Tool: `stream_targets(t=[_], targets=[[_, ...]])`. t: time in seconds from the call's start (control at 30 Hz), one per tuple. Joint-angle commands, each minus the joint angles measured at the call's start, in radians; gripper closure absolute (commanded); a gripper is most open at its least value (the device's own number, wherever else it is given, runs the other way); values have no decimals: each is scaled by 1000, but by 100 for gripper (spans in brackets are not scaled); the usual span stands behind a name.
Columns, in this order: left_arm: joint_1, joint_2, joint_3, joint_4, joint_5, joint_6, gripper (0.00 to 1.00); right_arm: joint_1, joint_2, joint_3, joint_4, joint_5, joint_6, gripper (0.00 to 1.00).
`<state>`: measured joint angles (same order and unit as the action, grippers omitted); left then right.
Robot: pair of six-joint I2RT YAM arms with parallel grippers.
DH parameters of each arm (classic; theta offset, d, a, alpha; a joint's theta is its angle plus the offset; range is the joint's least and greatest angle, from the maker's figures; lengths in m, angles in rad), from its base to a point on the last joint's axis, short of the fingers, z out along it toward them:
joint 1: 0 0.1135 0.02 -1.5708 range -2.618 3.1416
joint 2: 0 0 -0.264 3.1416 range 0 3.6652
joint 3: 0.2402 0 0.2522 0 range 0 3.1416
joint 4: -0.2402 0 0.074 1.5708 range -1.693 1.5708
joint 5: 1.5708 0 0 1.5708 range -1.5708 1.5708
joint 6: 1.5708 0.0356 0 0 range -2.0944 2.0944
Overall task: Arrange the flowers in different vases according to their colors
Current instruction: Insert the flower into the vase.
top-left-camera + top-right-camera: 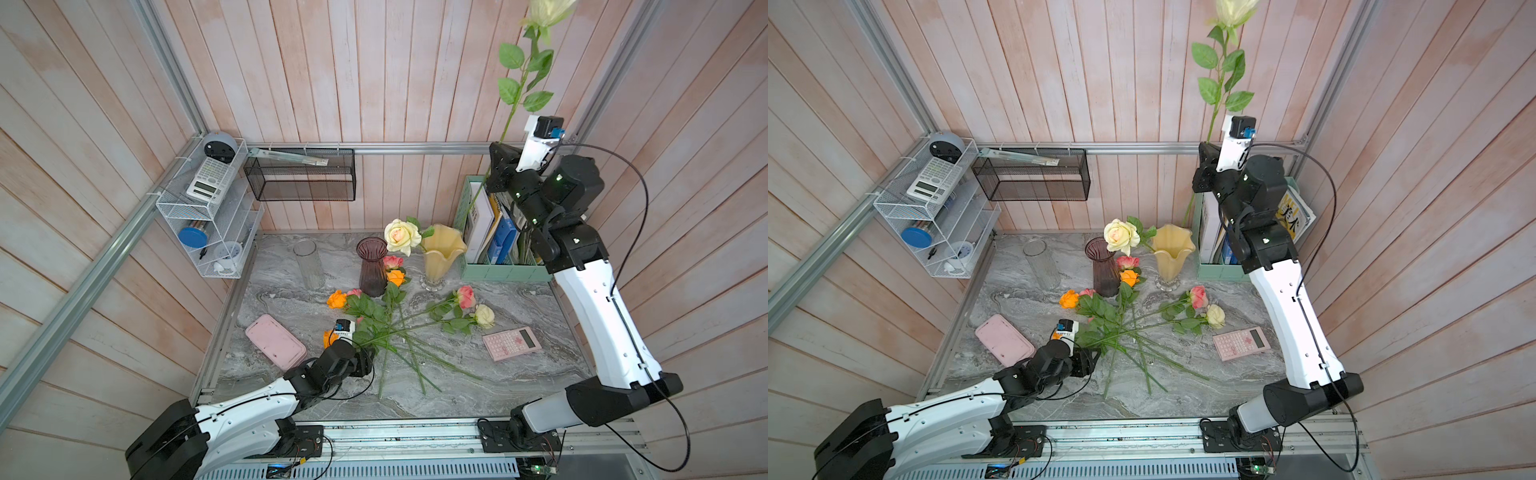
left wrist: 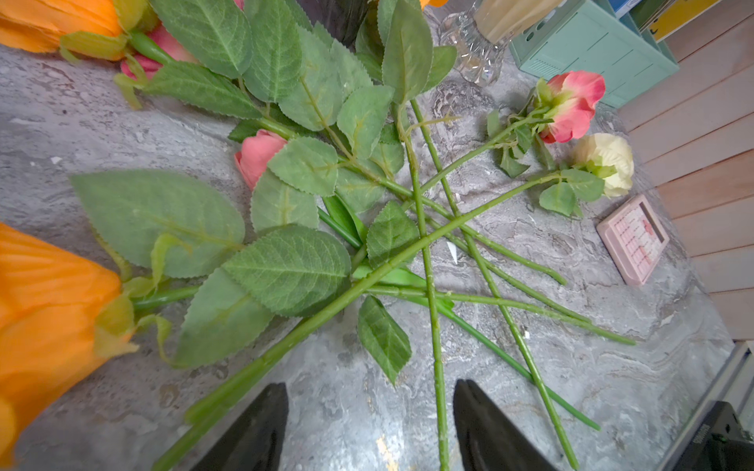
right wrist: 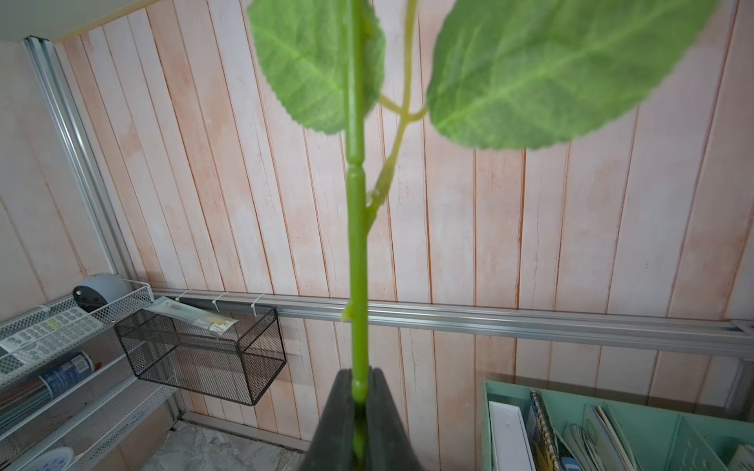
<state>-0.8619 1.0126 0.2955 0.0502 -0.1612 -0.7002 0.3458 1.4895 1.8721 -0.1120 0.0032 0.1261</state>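
One cream rose [image 1: 509, 89] is up in the air at the far right, pinched by its stem in the right hand [image 3: 361, 379], whose fingers press tight on it. Its long axis runs close to upright. The bloom is at the top, high against the wall, and the cut end hangs down in front of the mint file holder [image 1: 498, 272].

A second cream rose [image 1: 401, 236] stands in the yellow vase [image 1: 442, 257], its head leaning left toward the purple vase [image 1: 372, 266]. The clear vase [image 1: 309, 264] stands farther left.

The other flowers [image 1: 370, 309] lie flat on the desk [image 1: 519, 386] in a crossed heap. Their stems fan out toward the near edge, and their heads point far, left and right.

The left hand [image 2: 367, 407] hovers low at the heap's near left with its fingers well apart, gripping nothing.
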Motion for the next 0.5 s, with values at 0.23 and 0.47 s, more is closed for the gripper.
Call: stream_targets(t=[0.23,0.47], targets=[[7,44,23,58,7,5,30,4,66,-392,460,31,-12,100],[6,47,11,59,1,0,30,21,47,-624,578,48,23,100]])
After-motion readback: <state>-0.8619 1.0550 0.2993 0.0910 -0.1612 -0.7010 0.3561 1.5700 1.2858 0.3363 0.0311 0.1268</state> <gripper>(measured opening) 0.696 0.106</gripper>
